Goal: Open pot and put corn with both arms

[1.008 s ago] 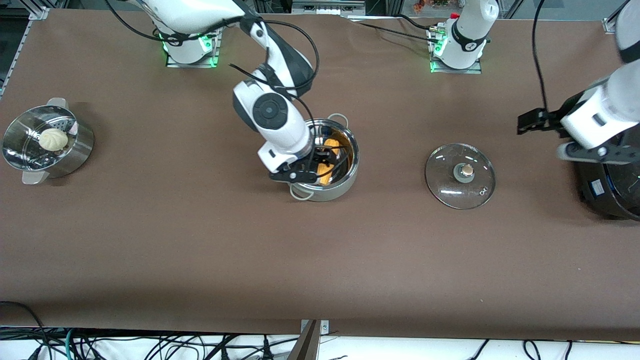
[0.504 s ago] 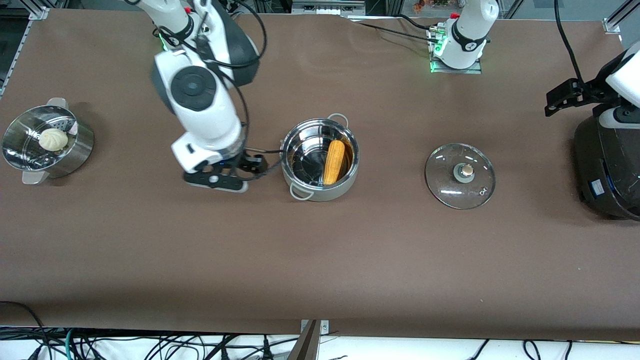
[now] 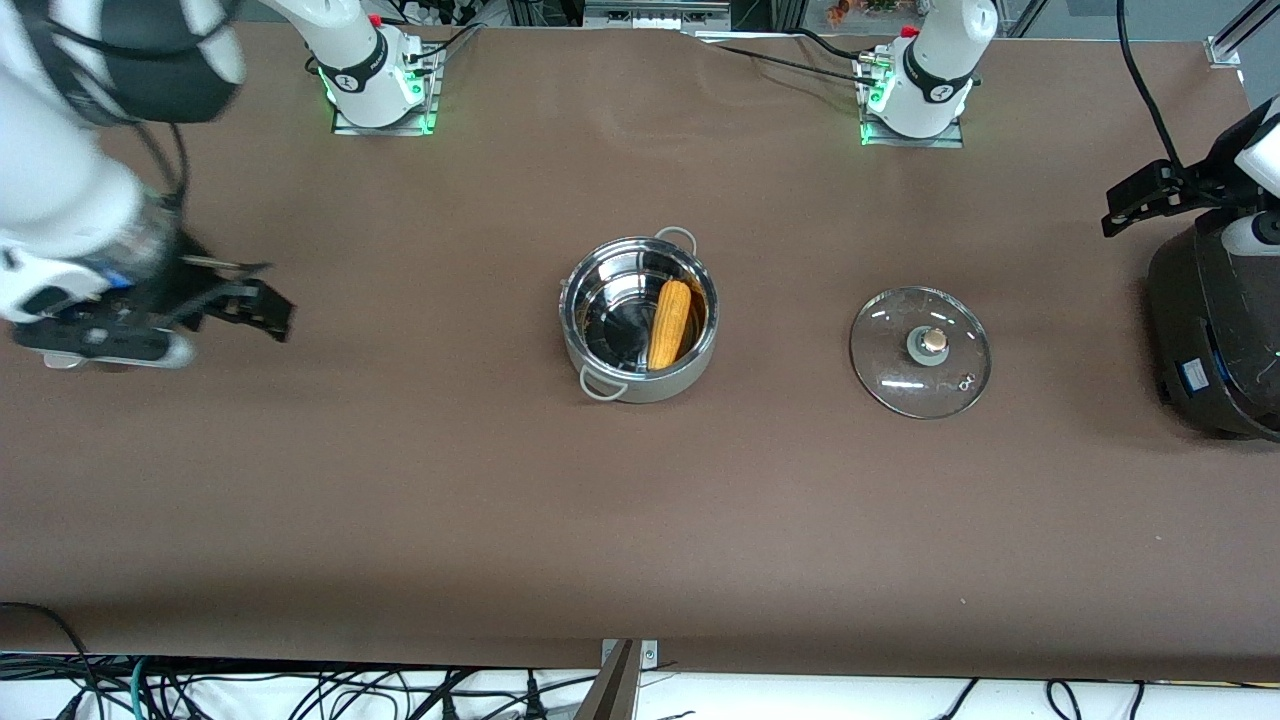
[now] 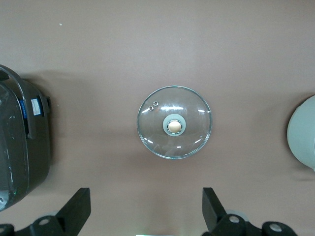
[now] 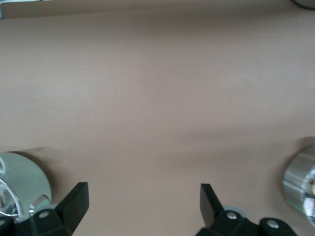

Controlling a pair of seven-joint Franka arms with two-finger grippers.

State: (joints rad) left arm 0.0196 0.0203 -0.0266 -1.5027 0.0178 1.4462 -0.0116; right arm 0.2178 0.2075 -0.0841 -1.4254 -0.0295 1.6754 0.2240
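Note:
The steel pot point(image 3: 606, 372) stands open at the table's middle. The corn point(image 3: 668, 322) lies inside it against the wall toward the left arm's end. The glass lid point(image 3: 920, 350) with its tan knob lies flat on the table between the pot and the black cooker; it also shows in the left wrist view point(image 4: 174, 122). My right gripper point(image 3: 262, 296) is open and empty, up in the air over bare table between the steamer and the pot. My left gripper point(image 3: 1136, 198) is open and empty, up in the air beside the cooker. Both wrist views show open fingers point(image 4: 78, 209) point(image 5: 76, 204) over bare table.
The big black cooker point(image 3: 1215, 340) stands at the left arm's end of the table, also in the left wrist view point(image 4: 22, 142). The steamer is mostly hidden under my right hand in the front view; its edge shows in the right wrist view point(image 5: 299, 187).
My right gripper let go of the corn in the pot, rose and swung away toward the right arm's end. My left gripper drew back toward the cooker.

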